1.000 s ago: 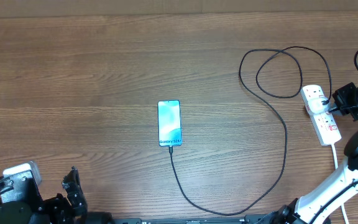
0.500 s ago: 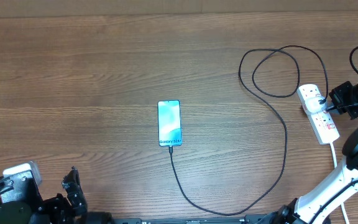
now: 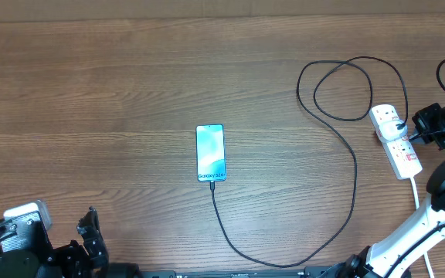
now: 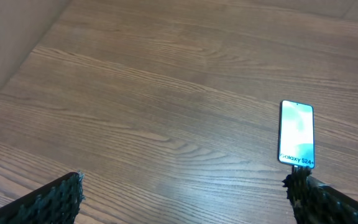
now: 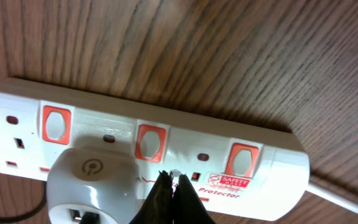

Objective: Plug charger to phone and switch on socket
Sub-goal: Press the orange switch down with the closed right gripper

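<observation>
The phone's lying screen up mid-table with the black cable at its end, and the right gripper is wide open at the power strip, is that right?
Not quite: the right gripper is shut, not wide open; the right wrist view shows its fingertips pressed together at the socket. The phone does lie screen up mid-table with the charger at its end.

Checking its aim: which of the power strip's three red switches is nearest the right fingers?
The middle switch, just above the shut right fingers; the other two sit farther off.
</observation>
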`<state>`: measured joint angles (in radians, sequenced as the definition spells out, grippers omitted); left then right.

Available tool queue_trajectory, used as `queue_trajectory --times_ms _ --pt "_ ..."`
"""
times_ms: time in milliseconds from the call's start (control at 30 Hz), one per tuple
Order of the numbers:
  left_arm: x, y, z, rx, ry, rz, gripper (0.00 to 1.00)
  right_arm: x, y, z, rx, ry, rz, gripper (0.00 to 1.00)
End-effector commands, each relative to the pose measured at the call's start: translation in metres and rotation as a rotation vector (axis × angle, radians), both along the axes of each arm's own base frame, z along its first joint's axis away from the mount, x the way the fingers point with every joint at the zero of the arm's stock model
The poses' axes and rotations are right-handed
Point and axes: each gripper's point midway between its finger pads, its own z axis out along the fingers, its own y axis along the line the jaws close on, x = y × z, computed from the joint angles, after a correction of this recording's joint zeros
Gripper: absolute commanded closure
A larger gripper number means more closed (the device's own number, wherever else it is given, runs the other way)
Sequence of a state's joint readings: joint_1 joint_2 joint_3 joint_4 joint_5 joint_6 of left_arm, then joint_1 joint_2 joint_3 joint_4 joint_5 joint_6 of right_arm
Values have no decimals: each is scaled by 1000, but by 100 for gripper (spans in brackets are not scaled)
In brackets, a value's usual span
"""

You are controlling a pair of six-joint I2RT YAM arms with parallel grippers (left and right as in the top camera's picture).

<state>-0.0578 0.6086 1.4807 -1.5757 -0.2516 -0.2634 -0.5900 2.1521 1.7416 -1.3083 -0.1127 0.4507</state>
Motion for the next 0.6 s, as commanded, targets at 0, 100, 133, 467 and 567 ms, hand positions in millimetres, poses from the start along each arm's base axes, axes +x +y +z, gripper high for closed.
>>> queue_trajectory --times_ms 0,100,133,467,567 --pt "-3 3 3 0 -20 24 0 12 0 3 -4 -36 22 96" --pt "-3 3 3 0 -20 24 0 12 4 -2 1 -29 30 96" --pt "-3 3 3 0 -20 24 0 11 5 -4 4 -23 31 96" --pt "-3 3 3 1 -20 24 0 13 6 -10 6 -21 35 96" --pt "-3 3 3 0 -20 24 0 13 7 -13 11 -15 37 96"
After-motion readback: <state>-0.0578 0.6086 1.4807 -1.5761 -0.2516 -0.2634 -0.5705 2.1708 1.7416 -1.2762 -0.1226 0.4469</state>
